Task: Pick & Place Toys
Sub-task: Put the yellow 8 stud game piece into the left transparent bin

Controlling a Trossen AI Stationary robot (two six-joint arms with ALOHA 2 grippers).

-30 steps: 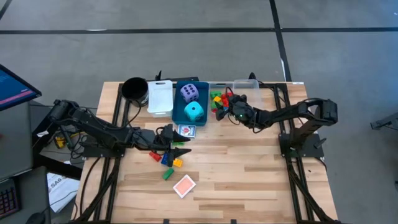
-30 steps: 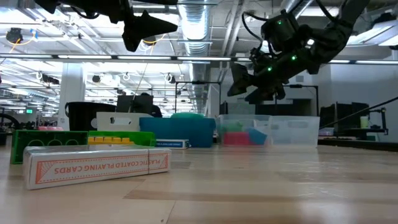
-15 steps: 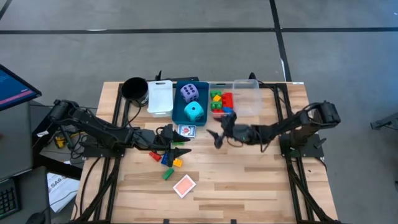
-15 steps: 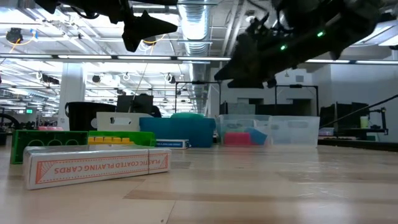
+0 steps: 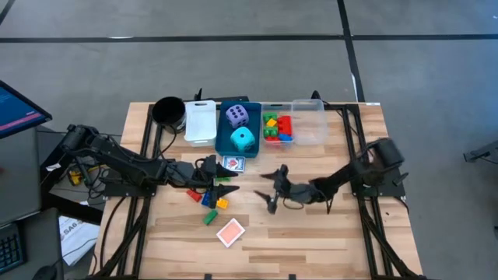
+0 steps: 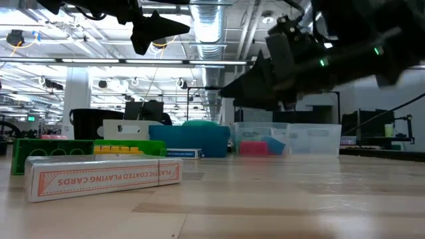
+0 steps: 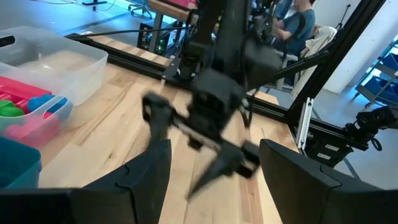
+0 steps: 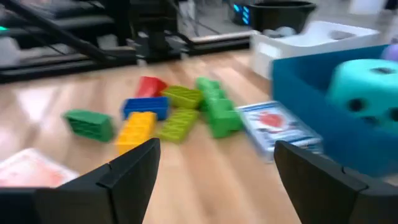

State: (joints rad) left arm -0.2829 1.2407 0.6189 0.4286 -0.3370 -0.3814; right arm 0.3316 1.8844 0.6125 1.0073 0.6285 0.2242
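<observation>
A wooden tabletop (image 5: 311,225) carries a sorting job half done: three bins line its 12 o'clock edge so that each kind of toy has a home. The blue bin (image 5: 226,144) holds the purple die (image 5: 237,116) and cyan die (image 5: 243,139); the clear bin (image 5: 311,124), at its 3 o'clock, holds a clutch of sorted bricks (image 5: 275,128); the white bin (image 5: 200,122) sits at the blue bin's 9 o'clock.

The left end effector (image 5: 224,180) hangs above the loose bricks (image 5: 208,201), jaws parted and empty — seemingly waiting its turn. The right end effector (image 5: 269,189) hovers low over bare wood at mid-table, fingers spread wide and carrying nothing, aimed toward 9 o'clock at the unsorted pile, which suggests a reach for the next brick.

Left to sort: that brick pile, a boxed card deck (image 5: 233,164) just at 6 o'clock of the blue bin, and a red-backed card pack (image 5: 230,232) toward the table's 6 o'clock edge.

A second ago the right end effector stood over the clear bin; it has since swung away toward 7 o'clock and dropped lower, its jaws narrowing slightly — while the left arm has not stirred.
</observation>
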